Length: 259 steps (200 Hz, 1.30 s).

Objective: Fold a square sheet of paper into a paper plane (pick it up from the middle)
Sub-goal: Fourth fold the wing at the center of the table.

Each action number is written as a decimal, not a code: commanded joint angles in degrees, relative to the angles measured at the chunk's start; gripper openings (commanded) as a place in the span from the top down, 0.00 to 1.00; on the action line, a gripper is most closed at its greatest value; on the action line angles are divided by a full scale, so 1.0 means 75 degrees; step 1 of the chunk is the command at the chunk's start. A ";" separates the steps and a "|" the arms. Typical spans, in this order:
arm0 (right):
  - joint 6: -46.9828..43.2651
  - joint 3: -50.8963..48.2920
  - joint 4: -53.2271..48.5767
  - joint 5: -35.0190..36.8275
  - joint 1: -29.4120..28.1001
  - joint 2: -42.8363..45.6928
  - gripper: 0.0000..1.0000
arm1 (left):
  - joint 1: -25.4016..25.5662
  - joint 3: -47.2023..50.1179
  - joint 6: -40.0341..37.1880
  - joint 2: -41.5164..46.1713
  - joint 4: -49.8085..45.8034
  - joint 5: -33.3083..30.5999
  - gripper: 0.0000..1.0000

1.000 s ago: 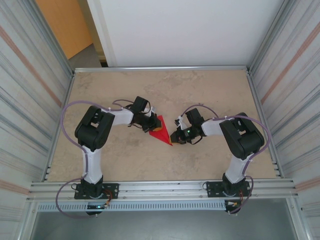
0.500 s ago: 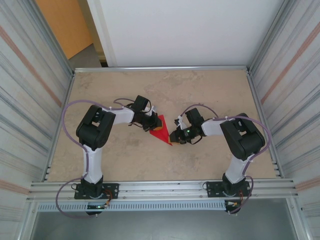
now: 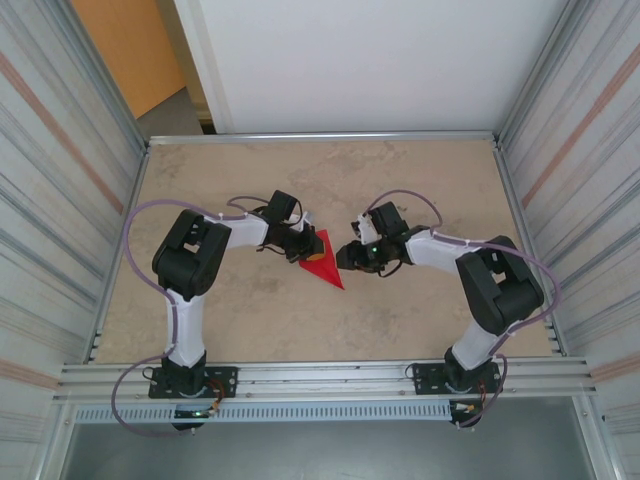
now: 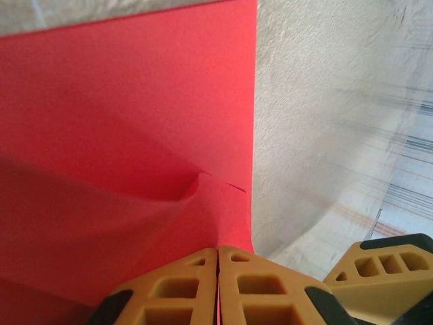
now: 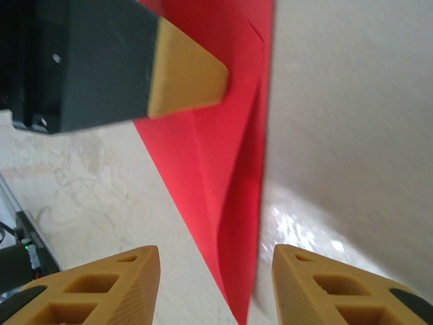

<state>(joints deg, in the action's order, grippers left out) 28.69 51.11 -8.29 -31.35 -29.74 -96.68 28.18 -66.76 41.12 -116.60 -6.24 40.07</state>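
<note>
The red sheet of paper is folded into a pointed dart, the paper plane (image 3: 322, 262), lying mid-table with its nose toward the near edge. My left gripper (image 3: 303, 248) is shut on the plane's left edge; in the left wrist view its fingertips (image 4: 218, 252) pinch the red paper (image 4: 128, 115), which buckles into a soft ridge. My right gripper (image 3: 345, 258) stands open just right of the plane. In the right wrist view its fingers straddle the nose (image 5: 233, 203) without touching it, and a left fingertip (image 5: 186, 74) rests on the paper beyond.
The beige table (image 3: 430, 180) is framed by a metal rail (image 3: 320, 137) at the back and corrugated walls at both sides. Both arm bases sit on the near rail (image 3: 320, 375).
My right gripper has moved away from the near edge and slightly left, from beside the plane's nose to alongside its right edge. The left gripper and paper have stayed put.
</note>
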 commanded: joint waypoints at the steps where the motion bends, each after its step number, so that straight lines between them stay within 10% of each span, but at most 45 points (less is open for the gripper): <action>1: 0.0231 0.0438 -0.0305 0.0485 -0.0219 -0.0468 0.53 | -0.0076 -0.0087 -0.0139 -0.0224 -0.0299 -0.0017 0.91; 259: 0.0091 0.0554 -0.0613 0.0494 -0.0406 -0.1829 0.77 | -0.0110 -0.0122 -0.0043 0.0133 0.0029 0.0347 0.87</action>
<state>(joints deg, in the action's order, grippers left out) 29.52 56.49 -10.26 -28.75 -31.57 -106.06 27.73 -67.13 41.17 -116.03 -6.15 41.04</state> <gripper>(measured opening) 0.237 0.131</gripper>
